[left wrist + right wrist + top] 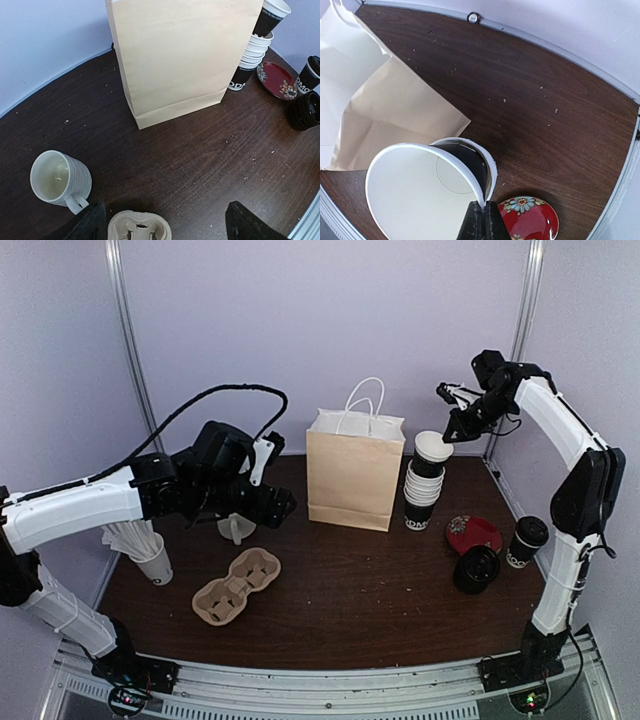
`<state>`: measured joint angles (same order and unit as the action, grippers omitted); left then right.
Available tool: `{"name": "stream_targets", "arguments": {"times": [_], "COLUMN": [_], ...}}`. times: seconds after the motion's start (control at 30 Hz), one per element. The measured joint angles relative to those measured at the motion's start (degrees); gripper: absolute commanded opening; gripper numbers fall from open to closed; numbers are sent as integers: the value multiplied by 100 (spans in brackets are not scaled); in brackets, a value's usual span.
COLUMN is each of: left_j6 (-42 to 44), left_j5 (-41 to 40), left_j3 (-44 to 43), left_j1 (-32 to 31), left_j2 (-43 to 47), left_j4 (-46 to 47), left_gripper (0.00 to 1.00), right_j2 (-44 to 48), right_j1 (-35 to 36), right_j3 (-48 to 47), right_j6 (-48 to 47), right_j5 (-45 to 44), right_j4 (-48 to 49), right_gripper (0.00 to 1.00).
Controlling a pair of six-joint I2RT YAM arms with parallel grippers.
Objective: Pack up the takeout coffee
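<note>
A stack of black paper cups (423, 498) with white lettering stands right of the paper bag (352, 475). The top cup (432, 452) is tilted and raised out of the stack. My right gripper (456, 430) is shut on its white rim (485, 197); the cup's white inside (415, 200) fills the lower left of the right wrist view. One lidded black cup (525, 540) stands at the right edge, also visible as the lidded cup (306, 75). My left gripper (272, 504) hangs open above the table; between its dark fingertips (91, 224) lies the end of a cardboard cup carrier (140, 227).
The two-hole carrier (237, 585) lies front left, with a white mug (235, 528) behind it and a white cup of sticks (150, 552) to the left. A red flowered dish (473, 533) and a stack of black lids (477, 568) sit on the right.
</note>
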<state>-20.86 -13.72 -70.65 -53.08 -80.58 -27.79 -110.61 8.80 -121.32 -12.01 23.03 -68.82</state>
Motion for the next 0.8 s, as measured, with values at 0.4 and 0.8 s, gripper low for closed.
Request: {"name": "stream_targets", "arguments": {"times": [0.4, 0.8], "left_j6": [35, 1012], "left_j5": [90, 295], "left_j3": [-66, -697], "left_j1": [0, 0], "left_j2": [-76, 96], "left_j4": [-83, -214], "left_gripper": [86, 86], "right_j2": [146, 2028], "right_j1": [-197, 72], "right_j3": [-328, 105], "right_j6": [0, -409], "right_j5": [275, 1344], "right_j4": [-219, -367], "right_gripper": [0, 0]}}
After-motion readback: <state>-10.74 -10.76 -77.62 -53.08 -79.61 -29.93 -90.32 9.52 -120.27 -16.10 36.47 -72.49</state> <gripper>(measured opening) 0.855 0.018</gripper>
